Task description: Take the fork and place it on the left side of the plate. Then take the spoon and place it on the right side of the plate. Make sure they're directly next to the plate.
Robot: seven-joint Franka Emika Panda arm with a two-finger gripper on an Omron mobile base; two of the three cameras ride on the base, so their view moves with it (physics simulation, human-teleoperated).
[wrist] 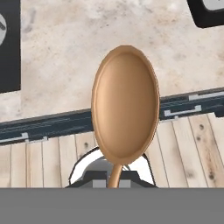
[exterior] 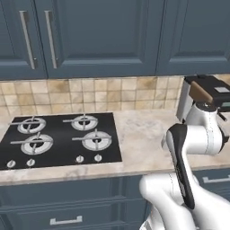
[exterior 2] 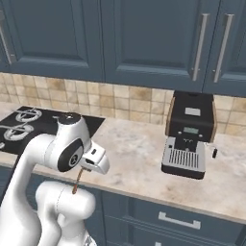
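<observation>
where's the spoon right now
The spoon is clamped in the shut gripper, held in the air above the counter's front edge, between stove and coffee machine.

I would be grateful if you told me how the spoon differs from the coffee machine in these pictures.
The spoon is orange-brown wood; the coffee machine is black with a silver grille tray. The spoon is held up off the counter in the shut gripper, its handle hanging below the hand, while the coffee machine stands upright on the counter against the tiled wall. The spoon is slim with a rounded bowl; the coffee machine is boxy.
</observation>
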